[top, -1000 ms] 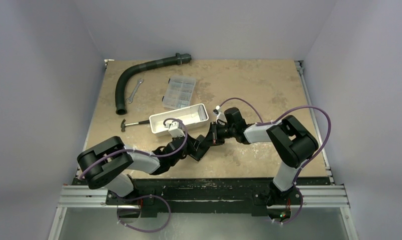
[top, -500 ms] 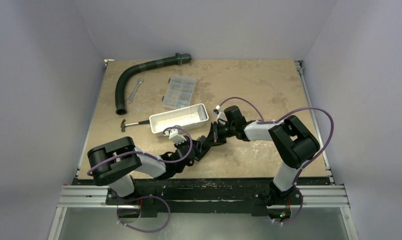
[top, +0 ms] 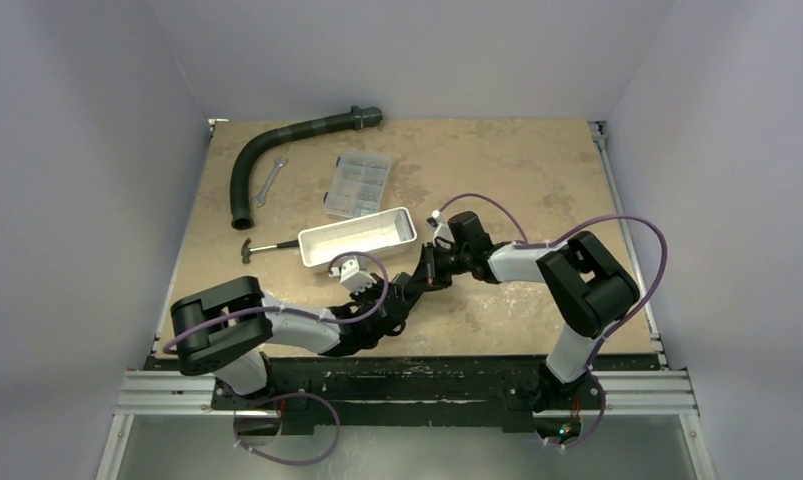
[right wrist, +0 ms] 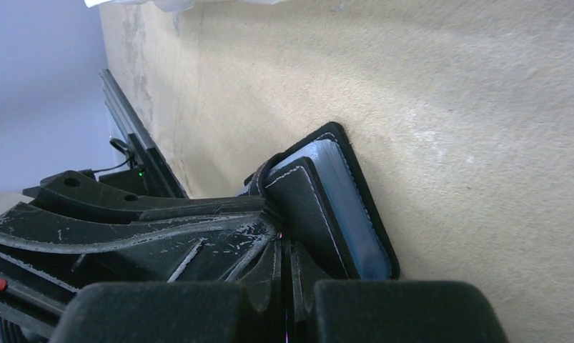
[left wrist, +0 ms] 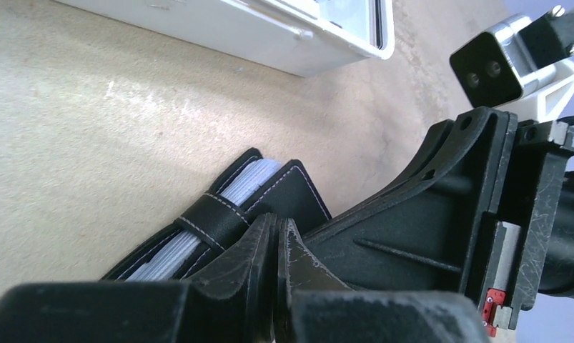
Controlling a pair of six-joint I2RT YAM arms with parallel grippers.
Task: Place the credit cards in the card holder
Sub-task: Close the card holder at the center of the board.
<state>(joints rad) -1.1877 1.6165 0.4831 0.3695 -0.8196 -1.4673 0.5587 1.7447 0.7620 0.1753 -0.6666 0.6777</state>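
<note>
Top view: I see both arms reach to one spot on the bench [top: 517, 170], just in front of the white tray [top: 357, 237]. The left end effector [top: 395, 300] and the right end effector [top: 424, 278] meet there tip to tip and hide what lies under them.
Top view alone: a black hose [top: 267, 150], a wrench [top: 269, 182], a hammer [top: 257, 248] and a clear compartment box [top: 358, 185] lie at the back left.
Left wrist view: the card holder [left wrist: 219, 214] lies on the bench at my left fingertips, the tray's corner beyond it.
Right wrist view: the holder's other side, one cover tilted up off the other.
Left end effector: fingers pressed together at the holder's cover; whether they nip it I cannot tell.
Right end effector: fingers pressed together too, tips at the raised cover.
Card holder's look: black, pale stitching round the edges, a strap across it, pale bluish-grey layers between the covers; cards or lining, I cannot tell.
</note>
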